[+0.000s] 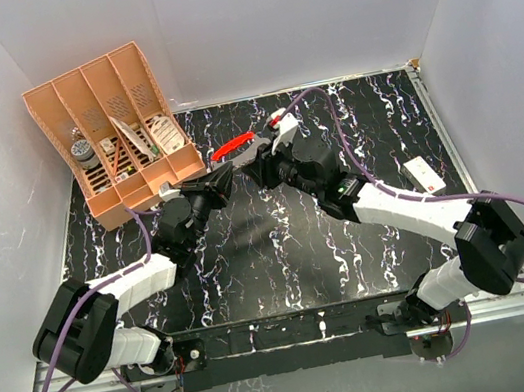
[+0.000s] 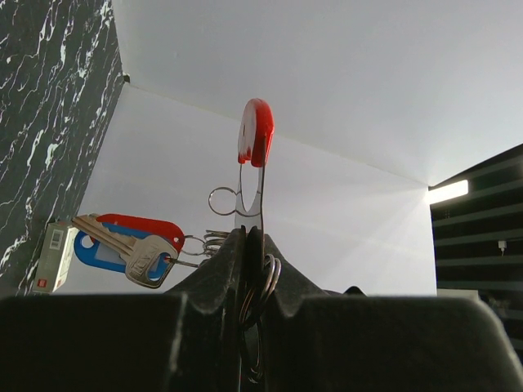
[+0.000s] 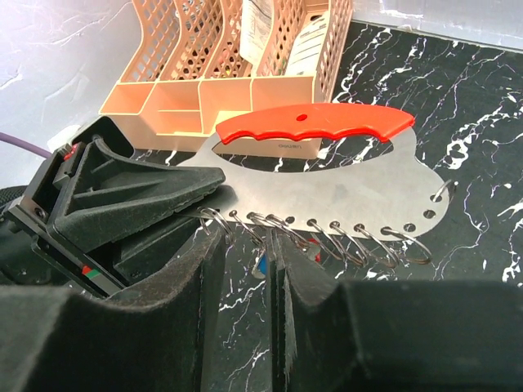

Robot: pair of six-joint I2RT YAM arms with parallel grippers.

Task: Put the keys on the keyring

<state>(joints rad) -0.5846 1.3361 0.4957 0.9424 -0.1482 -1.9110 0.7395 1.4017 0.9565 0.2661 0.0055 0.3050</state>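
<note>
The keyring (image 1: pixel 231 147) is a flat steel plate (image 3: pixel 327 184) with a red grip (image 3: pixel 315 124) and several split rings along its lower edge. It is held above the table between both arms. My left gripper (image 1: pixel 223 175) is shut on the plate's end; in the left wrist view its jaws (image 2: pixel 248 237) clamp the plate edge-on. The keys (image 2: pixel 135 245), with one red tag and one blue tag, hang from small rings beside it. My right gripper (image 3: pixel 245 245) is narrowly open under the ring edge, with one split ring in the gap. A blue key tag (image 3: pixel 260 263) shows just behind its fingers.
A peach desk organiser (image 1: pixel 114 131) with papers and a small jar stands at the back left, close behind the left gripper. A small white box (image 1: pixel 424 174) lies on the black marbled table at the right. White walls enclose the table.
</note>
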